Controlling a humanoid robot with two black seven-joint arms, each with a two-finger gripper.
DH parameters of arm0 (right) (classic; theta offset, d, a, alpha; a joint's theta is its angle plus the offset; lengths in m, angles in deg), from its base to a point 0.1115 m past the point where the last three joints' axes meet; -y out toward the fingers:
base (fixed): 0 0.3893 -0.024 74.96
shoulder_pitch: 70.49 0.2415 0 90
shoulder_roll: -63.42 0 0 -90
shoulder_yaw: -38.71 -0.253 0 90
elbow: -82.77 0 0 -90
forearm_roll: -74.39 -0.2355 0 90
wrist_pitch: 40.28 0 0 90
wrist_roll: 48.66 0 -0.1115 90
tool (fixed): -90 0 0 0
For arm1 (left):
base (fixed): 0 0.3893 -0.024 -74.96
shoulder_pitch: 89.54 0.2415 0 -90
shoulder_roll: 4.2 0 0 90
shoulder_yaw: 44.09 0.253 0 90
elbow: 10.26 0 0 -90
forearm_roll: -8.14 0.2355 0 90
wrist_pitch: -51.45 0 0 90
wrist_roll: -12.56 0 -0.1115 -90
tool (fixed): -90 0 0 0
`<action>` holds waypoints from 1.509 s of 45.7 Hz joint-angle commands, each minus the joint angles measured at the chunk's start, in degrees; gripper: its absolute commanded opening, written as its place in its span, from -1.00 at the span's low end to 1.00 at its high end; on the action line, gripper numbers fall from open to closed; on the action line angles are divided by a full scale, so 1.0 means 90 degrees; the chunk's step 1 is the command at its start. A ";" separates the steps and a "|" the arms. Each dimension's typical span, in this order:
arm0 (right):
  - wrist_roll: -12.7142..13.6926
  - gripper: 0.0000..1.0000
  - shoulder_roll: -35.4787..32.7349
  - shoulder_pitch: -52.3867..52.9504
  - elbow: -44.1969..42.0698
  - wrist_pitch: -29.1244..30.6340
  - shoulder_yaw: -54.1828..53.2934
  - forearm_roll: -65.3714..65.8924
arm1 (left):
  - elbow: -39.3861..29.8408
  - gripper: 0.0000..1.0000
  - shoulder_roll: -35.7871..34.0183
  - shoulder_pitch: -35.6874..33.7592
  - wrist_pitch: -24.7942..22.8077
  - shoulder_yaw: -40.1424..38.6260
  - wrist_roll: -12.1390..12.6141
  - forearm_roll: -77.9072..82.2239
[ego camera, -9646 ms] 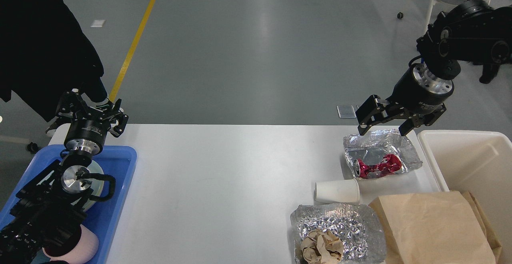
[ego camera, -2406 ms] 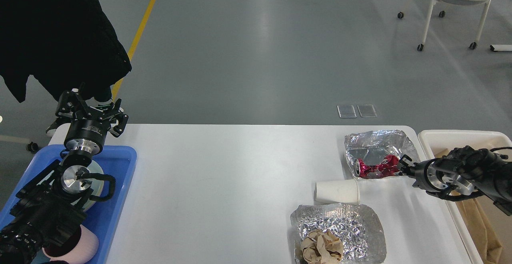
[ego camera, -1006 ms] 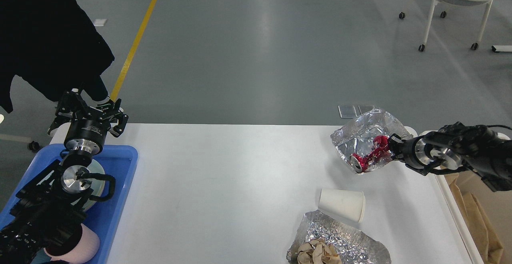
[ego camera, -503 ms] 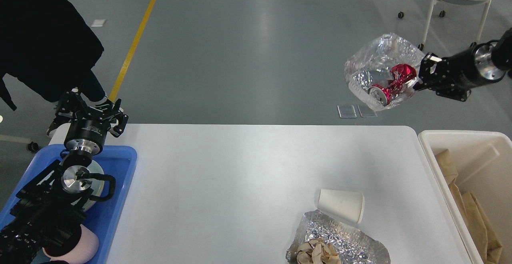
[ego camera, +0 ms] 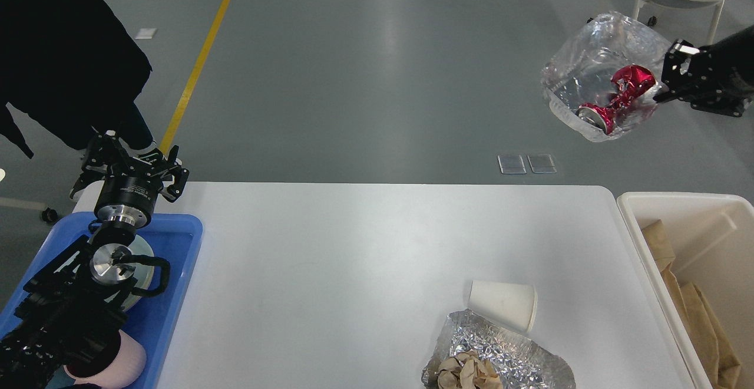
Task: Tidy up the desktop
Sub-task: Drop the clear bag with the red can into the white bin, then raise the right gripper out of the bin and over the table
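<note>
the desktop [ego camera: 330,271] fills the lower middle, between a blue tray [ego camera: 177,259] on its left end and a white bin [ego camera: 707,224] just off its right edge. the right gripper [ego camera: 668,82], high over the floor beyond the desktop, is clamped on a foil tray [ego camera: 589,62] carrying a crushed red can [ego camera: 615,94]. the left gripper [ego camera: 132,162] hangs over the far left corner, fingers apart. a paper cup [ego camera: 503,303] lies on its side touching a second foil sheet [ego camera: 506,353] near the front edge.
</note>
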 commanded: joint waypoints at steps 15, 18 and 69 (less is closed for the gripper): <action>0.0001 -1.00 -0.0967 -0.2508 -0.0085 -0.2787 -0.0178 -0.0095 | 0.0000 0.94 0.0000 0.0000 0.0000 0.0000 0.0000 0.0000; 0.0001 -1.00 -0.1045 -0.2938 -0.0094 -0.3168 -0.0295 -0.0095 | 0.0000 0.94 0.0000 0.0000 0.0000 0.0000 0.0000 0.0000; -0.0009 1.00 0.0878 -0.2599 0.0129 -0.4234 -0.1204 0.0032 | 0.0000 0.94 0.0000 0.0000 0.0000 0.0000 0.0000 0.0000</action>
